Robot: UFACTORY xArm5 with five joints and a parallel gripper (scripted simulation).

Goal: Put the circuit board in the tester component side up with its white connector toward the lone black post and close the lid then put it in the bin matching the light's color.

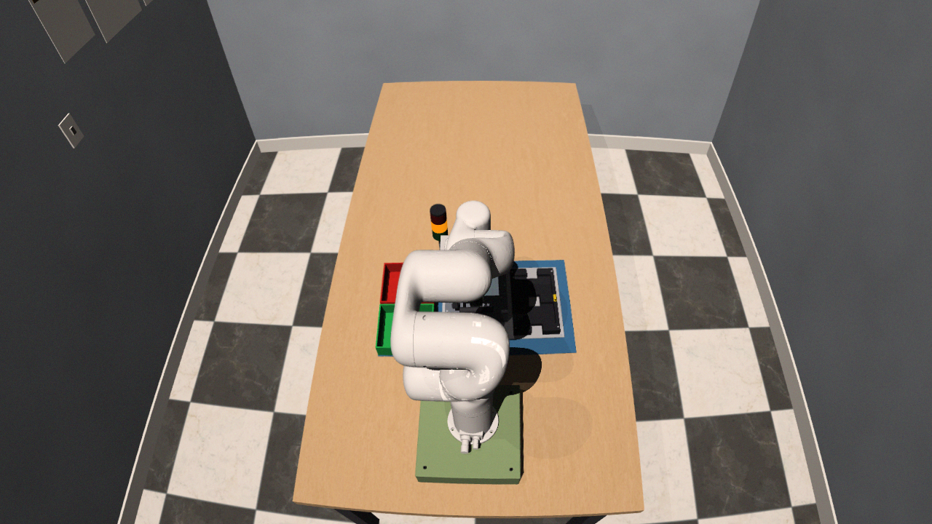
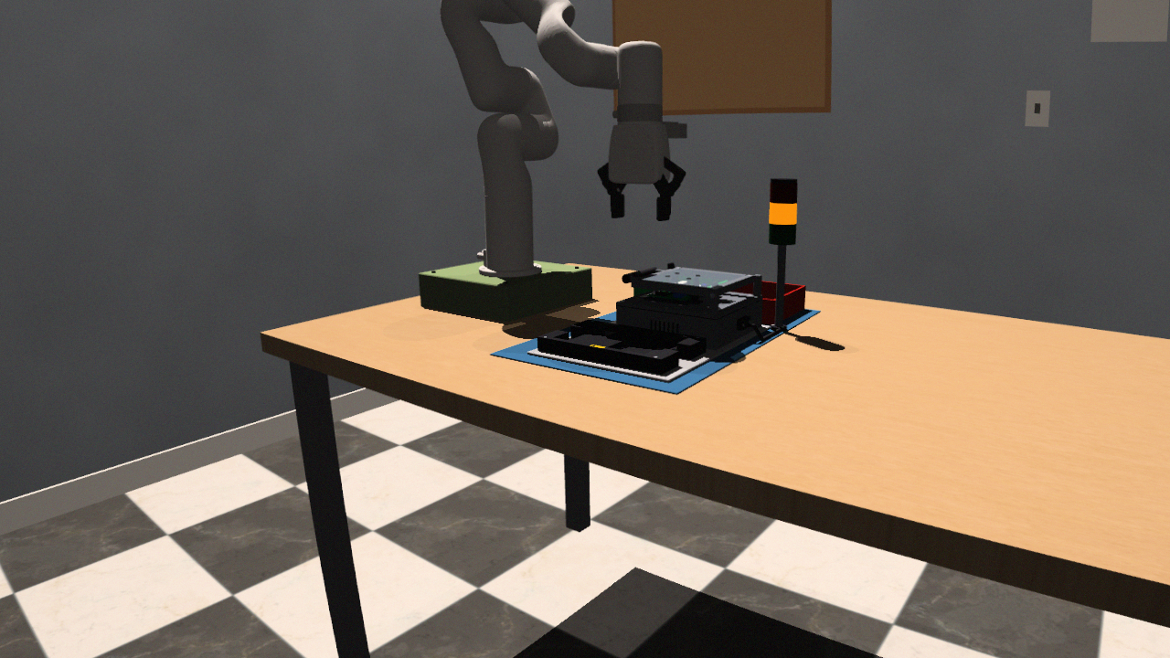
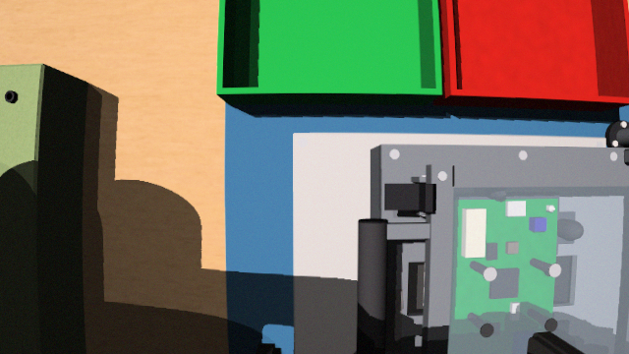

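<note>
The tester [image 2: 678, 314] [image 3: 408, 167] stands on the blue mat [image 2: 523, 350] [image 3: 256, 197] with its grey lid [image 2: 695, 280] [image 3: 491, 167] lying down flat. Through the lid's window in the wrist view I see the green circuit board [image 3: 506, 261], component side up, its white connector [image 3: 474, 232] on the side of the lid's black handle bar [image 3: 371, 265] [image 2: 646, 274]. A small black block [image 3: 410, 197] sits at that lid edge. The signal light [image 2: 781, 212] [image 1: 438, 226] glows amber. My gripper [image 2: 639, 208] is open and empty, well above the tester. The arm hides it in the top view.
The green bin [image 3: 334, 44] [image 1: 385, 332] and the red bin [image 3: 531, 44] [image 1: 391, 281] [image 2: 786, 291] stand side by side beyond the tester. The black tray [image 2: 605, 344] [image 1: 544, 303] lies on the mat's other side. The arm's green base [image 2: 458, 290] [image 3: 20, 113] is nearby.
</note>
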